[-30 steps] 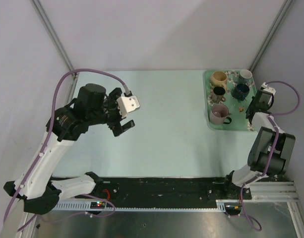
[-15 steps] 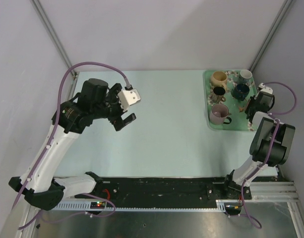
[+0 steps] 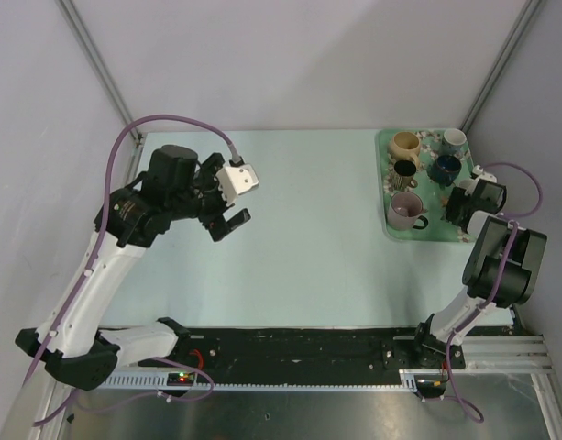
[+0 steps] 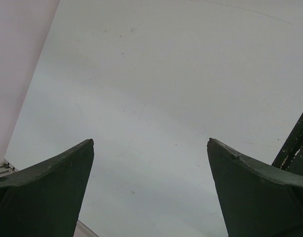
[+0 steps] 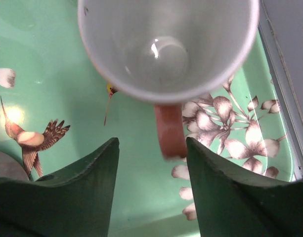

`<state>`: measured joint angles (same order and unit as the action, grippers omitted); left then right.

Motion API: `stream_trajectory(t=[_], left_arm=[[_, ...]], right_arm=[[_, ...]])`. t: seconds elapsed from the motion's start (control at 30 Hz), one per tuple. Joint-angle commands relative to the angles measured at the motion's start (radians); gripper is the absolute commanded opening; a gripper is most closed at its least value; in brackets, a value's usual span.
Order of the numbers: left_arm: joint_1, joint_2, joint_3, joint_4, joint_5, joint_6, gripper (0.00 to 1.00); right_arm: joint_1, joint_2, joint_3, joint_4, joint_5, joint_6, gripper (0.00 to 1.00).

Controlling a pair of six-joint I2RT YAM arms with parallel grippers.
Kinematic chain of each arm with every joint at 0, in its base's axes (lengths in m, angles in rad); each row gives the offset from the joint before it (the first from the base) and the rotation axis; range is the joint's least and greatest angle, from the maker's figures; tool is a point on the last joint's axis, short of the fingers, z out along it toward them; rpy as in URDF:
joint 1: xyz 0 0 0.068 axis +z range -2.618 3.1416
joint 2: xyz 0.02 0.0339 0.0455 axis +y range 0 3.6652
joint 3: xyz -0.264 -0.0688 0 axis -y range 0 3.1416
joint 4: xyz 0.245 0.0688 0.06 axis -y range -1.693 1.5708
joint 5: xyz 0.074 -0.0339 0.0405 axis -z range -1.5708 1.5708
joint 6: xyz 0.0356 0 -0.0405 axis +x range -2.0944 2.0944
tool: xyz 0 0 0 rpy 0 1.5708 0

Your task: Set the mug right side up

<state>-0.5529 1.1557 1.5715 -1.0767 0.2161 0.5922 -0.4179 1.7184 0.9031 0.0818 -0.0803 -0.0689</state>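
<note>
We see the R gripper low over the green tray at the table's far R side, jaws apart, holding nothing. The mug stands upright on the tray, mouth up, white inside. Its reddish handle points into the gap btw the fingers; contact we can't tell. L gripper hangs spread wide over the table, well apart from the tray.

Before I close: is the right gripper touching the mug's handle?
Cannot tell. Right wrist view: the mug handle sits between the right gripper and its open fingers, its edge meeting one finger's outline; depth unclear.
</note>
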Motion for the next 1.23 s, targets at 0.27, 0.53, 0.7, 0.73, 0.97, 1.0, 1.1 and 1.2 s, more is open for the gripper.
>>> stream_trajectory(t=[0.27, 0.53, 0.7, 0.73, 0.97, 1.0, 1.1, 1.2], left_arm=[[0.16, -0.148, -0.393, 0.24, -0.079, -0.32, 1.0], [0.396, -0.236, -0.763, 0.671, -0.267, -0.563, 1.0], [0.444, -0.3, -0.961, 0.961, -0.408, -0.596, 1.0], [0.454, -0.317, -0.981, 0.977, -0.412, -0.58, 1.0], [0.465, -0.437, -1.116, 1.007, -0.494, -0.592, 1.0], [0.465, -0.45, -1.131, 1.012, -0.493, -0.608, 1.0], [0.472, -0.486, -1.161, 1.019, -0.467, -0.642, 0.99], [0.474, -0.506, -1.17, 1.023, -0.467, -0.665, 0.99]], right_arm=[[0.02, -0.231, 0.004, -0.066, 0.128, 0.049, 0.9], [0.19, -0.498, -0.048, -0.228, 0.185, 0.089, 0.91], [0.526, -0.746, -0.205, -0.187, 0.237, 0.095, 0.91], [0.569, -0.788, -0.251, -0.166, 0.236, 0.102, 0.91], [0.739, -1.023, -0.501, -0.057, 0.304, 0.14, 0.91], [0.742, -1.04, -0.524, -0.038, 0.316, 0.148, 0.91], [0.743, -1.07, -0.573, 0.016, 0.345, 0.153, 0.92], [0.743, -1.074, -0.599, 0.044, 0.358, 0.162, 0.92]])
